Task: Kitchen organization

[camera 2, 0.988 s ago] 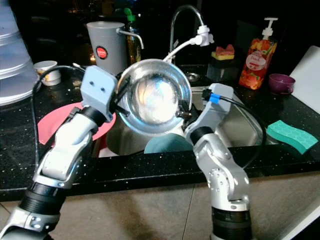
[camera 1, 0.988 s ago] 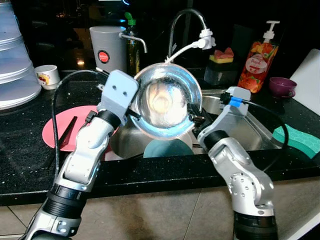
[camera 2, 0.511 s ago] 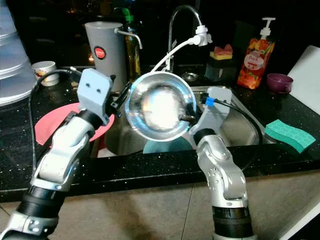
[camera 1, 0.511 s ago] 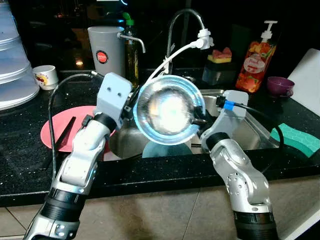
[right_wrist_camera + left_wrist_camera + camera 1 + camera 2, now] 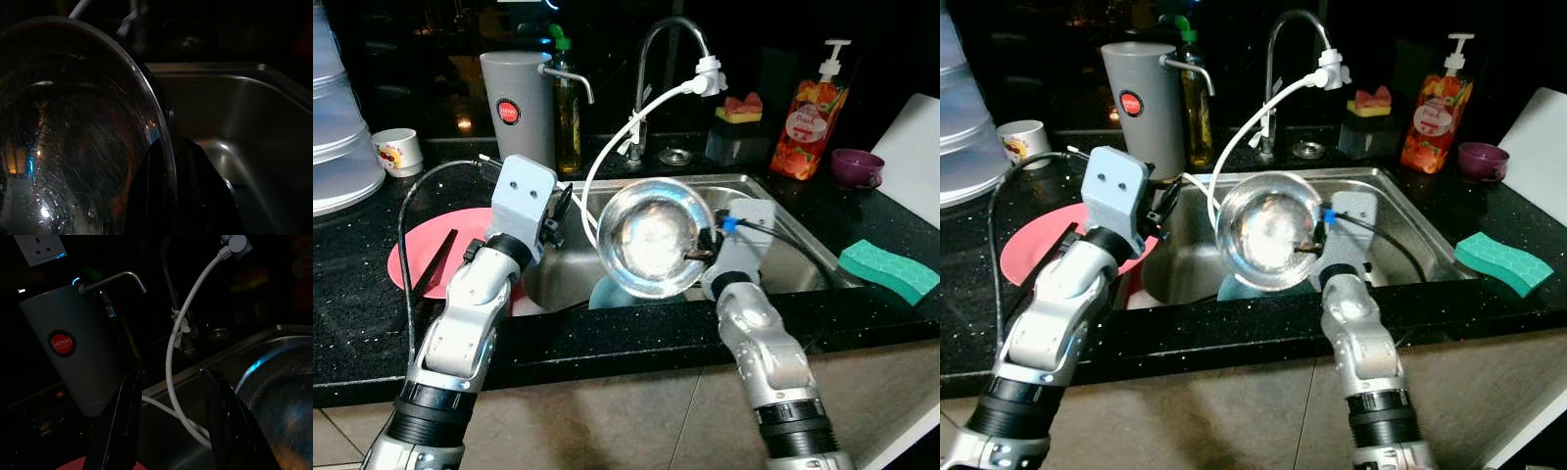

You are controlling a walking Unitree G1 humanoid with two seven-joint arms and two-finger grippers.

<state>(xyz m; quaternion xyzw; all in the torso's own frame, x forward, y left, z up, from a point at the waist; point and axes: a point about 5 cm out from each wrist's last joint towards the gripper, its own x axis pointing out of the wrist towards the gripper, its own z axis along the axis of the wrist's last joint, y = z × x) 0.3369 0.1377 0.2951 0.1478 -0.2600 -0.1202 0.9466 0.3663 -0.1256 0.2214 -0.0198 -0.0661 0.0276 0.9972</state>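
Steel bowl (image 5: 655,236) hangs tipped on edge over the sink (image 5: 773,196), its hollow facing the robot. The right gripper (image 5: 702,247) pinches its rim at the bowl's right edge, so that arm carries it alone. The left gripper (image 5: 168,396) hovers just beside the bowl's left edge, its 2 fingers spread and empty. The right wrist view shows 1 finger (image 5: 149,196) inside the rim.
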